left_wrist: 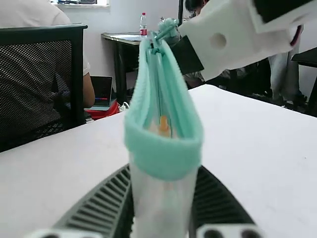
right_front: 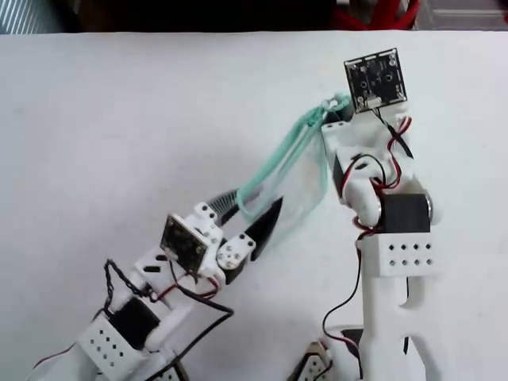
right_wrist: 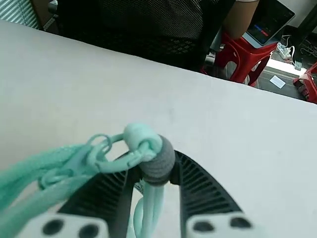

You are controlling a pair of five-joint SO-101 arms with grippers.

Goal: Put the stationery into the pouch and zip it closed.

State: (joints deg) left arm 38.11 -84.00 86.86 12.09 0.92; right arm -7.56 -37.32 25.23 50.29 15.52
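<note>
The white worktop [right_front: 119, 119] bears 2 arms; the clear pouch [right_front: 295, 182], edged with a mint zip band, is between them. The left end effector [right_front: 250, 208] is open around one end of the pouch; the right end effector [right_front: 332, 115] grips the other end at a grey bead [right_wrist: 158, 161], with the zip pull [right_wrist: 99, 146] just beside it. An orange item [left_wrist: 163, 124] shows inside the pouch.

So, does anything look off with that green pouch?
Nothing looks spilled or torn. The only unusual thing is that the mint pouch is between the left claw and the right claw, only the right one clamped on it.
</note>
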